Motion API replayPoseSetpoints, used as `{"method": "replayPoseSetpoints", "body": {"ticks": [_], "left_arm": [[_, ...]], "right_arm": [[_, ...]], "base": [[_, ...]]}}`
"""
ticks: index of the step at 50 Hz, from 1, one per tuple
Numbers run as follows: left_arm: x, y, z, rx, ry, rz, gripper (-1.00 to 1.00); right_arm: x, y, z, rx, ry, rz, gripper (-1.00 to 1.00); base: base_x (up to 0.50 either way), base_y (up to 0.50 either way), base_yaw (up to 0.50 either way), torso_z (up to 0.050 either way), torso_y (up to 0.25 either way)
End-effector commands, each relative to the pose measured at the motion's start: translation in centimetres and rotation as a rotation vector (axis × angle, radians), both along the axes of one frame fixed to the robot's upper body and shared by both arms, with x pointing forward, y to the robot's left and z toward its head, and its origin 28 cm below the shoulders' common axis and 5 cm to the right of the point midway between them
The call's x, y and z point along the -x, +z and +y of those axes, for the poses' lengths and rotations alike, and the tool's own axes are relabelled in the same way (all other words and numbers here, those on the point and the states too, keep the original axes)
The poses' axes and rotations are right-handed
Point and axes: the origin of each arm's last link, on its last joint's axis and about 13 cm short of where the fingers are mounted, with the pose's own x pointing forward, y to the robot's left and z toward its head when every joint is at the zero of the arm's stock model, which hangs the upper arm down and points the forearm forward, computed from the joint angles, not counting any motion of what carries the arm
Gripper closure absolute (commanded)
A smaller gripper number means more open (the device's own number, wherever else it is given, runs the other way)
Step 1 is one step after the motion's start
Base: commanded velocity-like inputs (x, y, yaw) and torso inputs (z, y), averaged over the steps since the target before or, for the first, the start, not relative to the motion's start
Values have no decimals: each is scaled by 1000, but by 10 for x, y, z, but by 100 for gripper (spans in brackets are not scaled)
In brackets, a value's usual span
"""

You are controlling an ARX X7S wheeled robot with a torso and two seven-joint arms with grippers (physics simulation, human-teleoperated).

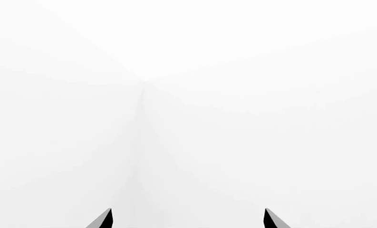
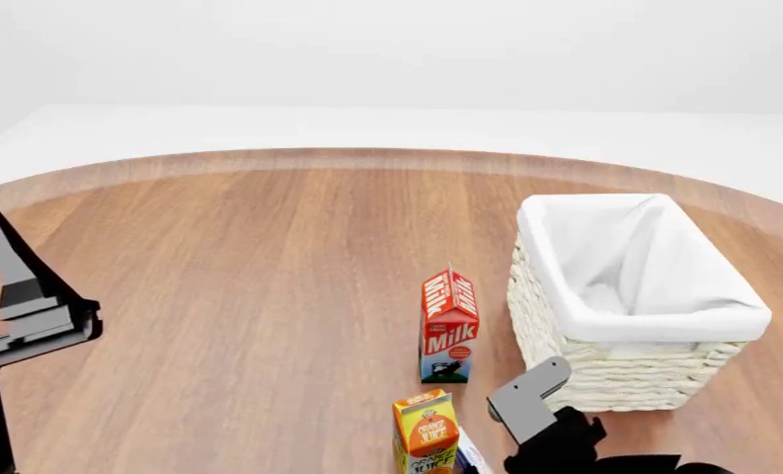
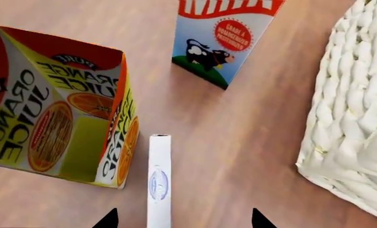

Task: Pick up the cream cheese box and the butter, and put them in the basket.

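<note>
Standing on edge, cream cheese box (image 3: 158,183): thin, white, blue oval label.

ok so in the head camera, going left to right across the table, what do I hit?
Left gripper → orange juice carton → milk carton → right gripper → basket. The juice and milk cartons overlap a little in their span; the juice starts further left.

- Your basket (image 2: 628,326) sits at three o'clock.
- The milk carton (image 2: 449,326) stands just beside it; the orange juice carton (image 2: 426,431) is at six o'clock.
</note>
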Motion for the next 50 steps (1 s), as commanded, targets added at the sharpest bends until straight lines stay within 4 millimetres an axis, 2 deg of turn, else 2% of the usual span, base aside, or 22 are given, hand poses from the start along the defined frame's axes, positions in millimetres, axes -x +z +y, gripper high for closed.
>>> {"method": "replayPoseSetpoints", "body": {"ticks": [1, 50], "left_arm": [[-1, -2, 3, 1, 13, 5, -100], [-3, -5, 2, -6, 8, 21, -100]], "right_arm": [[-6, -7, 6, -21, 11, -6, -100], [-4, -32, 7, -39, -5, 42, -100]], "base": [[0, 0, 0, 0, 0], [0, 0, 0, 0, 0]]}}
